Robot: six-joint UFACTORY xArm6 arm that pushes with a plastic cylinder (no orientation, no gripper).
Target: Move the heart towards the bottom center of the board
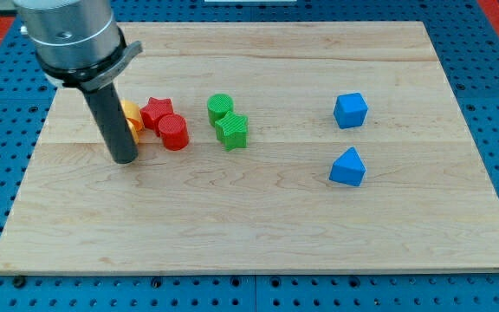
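My tip (125,159) rests on the board at the view's left. The dark rod hides most of an orange-yellow block (133,118) just behind it and to its right, so I cannot tell that block's shape or whether the rod touches it. A red star (157,111) lies against the orange-yellow block's right side. A red cylinder (174,133) sits just below and right of the star.
A green cylinder (219,107) and a green star (231,131) sit together near the top centre. A blue cube (350,110) and a blue wedge-like block (347,167) lie at the right. The wooden board (258,234) lies on a blue perforated table.
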